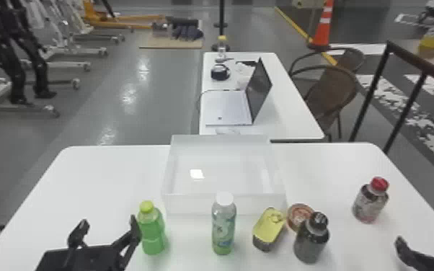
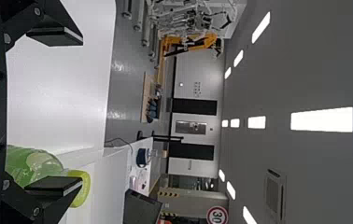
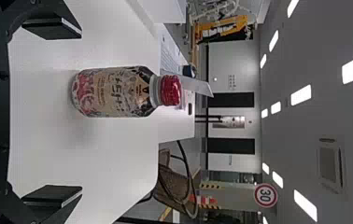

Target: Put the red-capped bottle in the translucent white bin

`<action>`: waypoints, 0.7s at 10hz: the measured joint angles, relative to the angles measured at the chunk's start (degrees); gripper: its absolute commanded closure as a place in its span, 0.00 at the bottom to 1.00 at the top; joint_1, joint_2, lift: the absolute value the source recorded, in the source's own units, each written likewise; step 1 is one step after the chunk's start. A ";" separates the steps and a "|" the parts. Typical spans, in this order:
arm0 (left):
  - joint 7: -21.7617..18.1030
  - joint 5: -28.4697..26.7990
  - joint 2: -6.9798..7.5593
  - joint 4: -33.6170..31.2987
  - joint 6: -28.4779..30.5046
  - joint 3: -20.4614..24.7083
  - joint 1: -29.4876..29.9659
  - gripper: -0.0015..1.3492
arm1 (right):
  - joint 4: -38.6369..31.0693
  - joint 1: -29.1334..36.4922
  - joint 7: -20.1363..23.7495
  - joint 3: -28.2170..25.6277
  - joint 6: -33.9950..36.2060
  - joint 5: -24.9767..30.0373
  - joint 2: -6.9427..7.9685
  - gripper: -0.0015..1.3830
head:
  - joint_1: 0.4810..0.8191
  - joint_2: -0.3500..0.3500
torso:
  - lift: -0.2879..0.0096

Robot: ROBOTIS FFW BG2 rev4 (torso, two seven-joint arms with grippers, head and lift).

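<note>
The red-capped bottle (image 1: 367, 204) stands up on the white bench (image 1: 101, 173), out on the right side. It is not in the see-through white bin (image 1: 225, 205), which sits in the middle of the bench. The right tool (image 1: 423, 240) is near the bottle, on the side close to the robot. Its two fingers are wide apart, with nothing held in them. The left tool (image 1: 108, 224) has its two fingers apart too. One of them is right by the green bottle (image 1: 152, 234); I cannot tell if they touch. A bottle with a white cap (image 1: 223, 229) stands in front of the bin. To its right are a yellow-topped tin (image 1: 269, 227), a round tin (image 1: 299, 213) and a dark bottle (image 1: 310, 241). A laptop (image 1: 227, 108) sits open on a second bench (image 1: 284, 119) behind.
</note>
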 measured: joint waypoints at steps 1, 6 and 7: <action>0.00 0.13 0.00 0.18 -0.20 -0.07 0.00 0.17 | 2.23 -2.27 2.04 0.00 0.38 0.43 -0.99 0.09 | 0.20 0.50 | 0.63; -0.31 0.94 0.00 1.08 -0.88 -0.13 0.12 0.17 | 10.39 -9.43 8.28 0.00 1.82 2.48 -4.18 0.09 | 0.20 0.50 | 0.63; -0.40 1.02 0.00 1.14 -0.90 -0.14 0.11 0.17 | 11.04 -9.83 8.66 0.00 2.19 2.45 -4.63 0.09 | 0.20 0.50 | 0.63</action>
